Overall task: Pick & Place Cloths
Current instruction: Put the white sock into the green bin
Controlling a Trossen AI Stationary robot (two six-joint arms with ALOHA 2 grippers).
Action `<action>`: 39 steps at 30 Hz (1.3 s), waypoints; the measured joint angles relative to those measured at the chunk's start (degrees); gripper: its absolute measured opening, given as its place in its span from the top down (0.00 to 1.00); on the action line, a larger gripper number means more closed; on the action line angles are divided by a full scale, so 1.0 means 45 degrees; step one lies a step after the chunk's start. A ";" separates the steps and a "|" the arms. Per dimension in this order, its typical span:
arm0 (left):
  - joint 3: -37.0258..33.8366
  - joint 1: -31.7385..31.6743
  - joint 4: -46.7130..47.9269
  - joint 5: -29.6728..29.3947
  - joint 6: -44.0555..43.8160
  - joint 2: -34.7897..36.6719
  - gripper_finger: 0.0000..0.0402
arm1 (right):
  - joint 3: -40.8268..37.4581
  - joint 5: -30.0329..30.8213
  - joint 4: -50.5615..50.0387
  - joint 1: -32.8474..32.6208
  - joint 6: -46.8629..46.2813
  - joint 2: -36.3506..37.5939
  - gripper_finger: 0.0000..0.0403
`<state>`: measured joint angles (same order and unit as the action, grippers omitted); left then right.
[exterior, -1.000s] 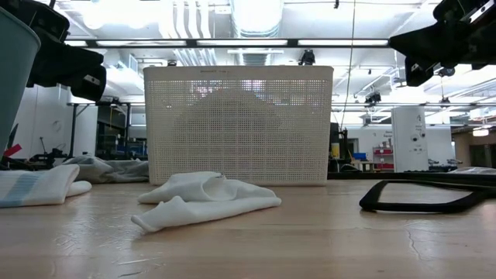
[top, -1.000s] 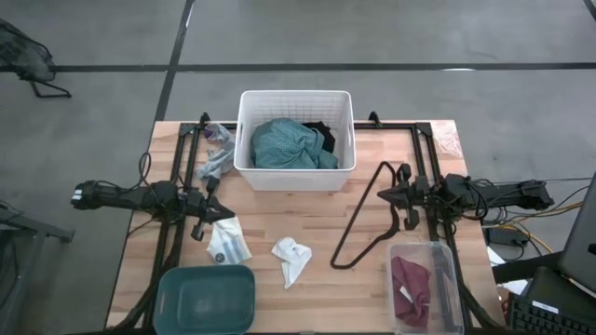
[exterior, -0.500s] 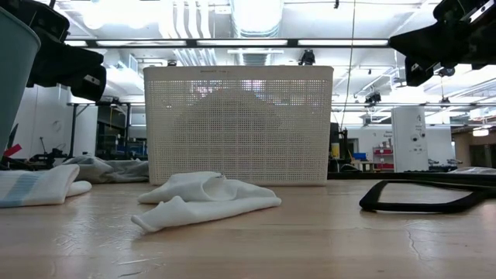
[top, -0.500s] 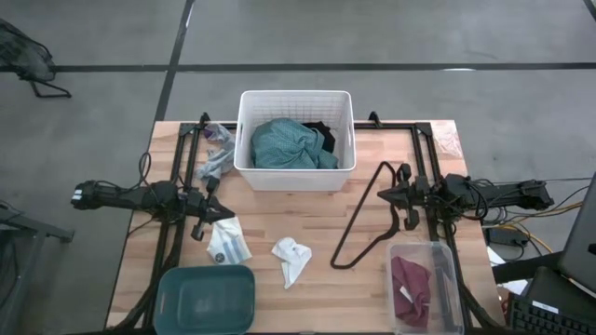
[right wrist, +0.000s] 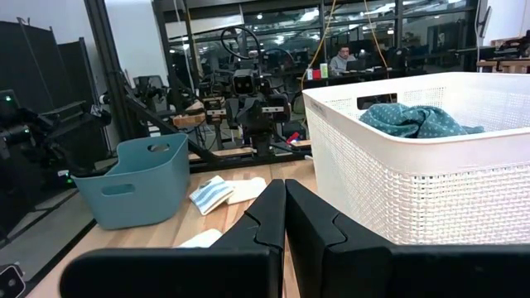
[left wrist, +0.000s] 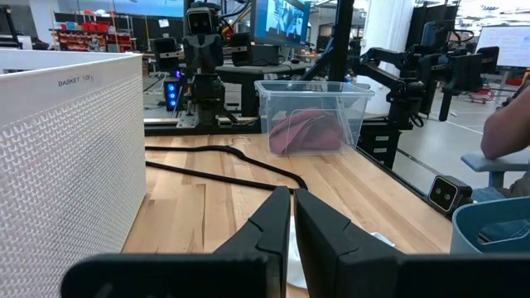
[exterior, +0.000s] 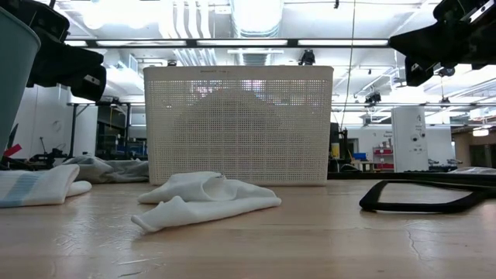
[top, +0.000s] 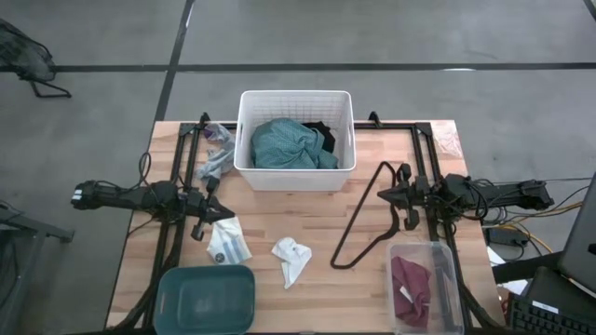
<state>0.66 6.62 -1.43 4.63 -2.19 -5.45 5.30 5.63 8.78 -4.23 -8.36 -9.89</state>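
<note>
Bins along the table's (top: 321,209) front edge: teal bin (top: 207,298) at the left corner, clear bin (top: 438,279) at the right, maroon cloth (top: 410,284) already inside the clear one.

Just behind, out on bare wood: white rag (top: 291,257), crumpled, long axis running roughly front to back with a slight slant. Left of it, striped rag (top: 227,244), just in front of the left gripper (top: 220,212).

Next row back, both arms, well above the table and pointing inward at each other. Left gripper at the left side, fingers (left wrist: 269,232) pressed nearly together, gripping nothing. Right gripper (top: 382,194) at the right side, fingers (right wrist: 269,219) likewise closed on nothing, beside the upper end of the hanger (top: 358,223).

Key relation for a next pick, as a judgement: white rag between the two grippers but forward of both, closer to the left one and clear of the hanger, which lies between rag and right arm. So, likely a job for the left: open, swing forward and inward, come down across the rag's short width. Striped rag closer yet to the left, almost under its tip.

Farthest back: white basket (top: 296,93) at the rear middle, holding teal cloth (top: 284,144) and black garment (top: 321,135). Grey rag (top: 216,160) on the table against the basket's left wall.
</note>
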 joint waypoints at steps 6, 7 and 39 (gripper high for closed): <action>-0.0003 0.0002 0.0000 0.0004 0.0003 -0.0005 0.94 | 0.0000 -0.0001 0.0004 0.0000 0.0000 0.0000 0.98; -0.0003 -0.0003 0.0000 -0.0001 0.0003 -0.0005 0.94 | 0.0000 -0.0001 0.0002 0.0000 0.0000 0.0000 0.98; 0.1558 0.0081 -0.8066 -0.3174 -0.4632 -0.3909 0.94 | 0.0000 -0.0005 0.0000 0.0000 0.0000 -0.0005 0.98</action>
<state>7.67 6.99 -37.73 -9.66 -23.03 -23.04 5.30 5.61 8.78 -4.23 -8.36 -9.91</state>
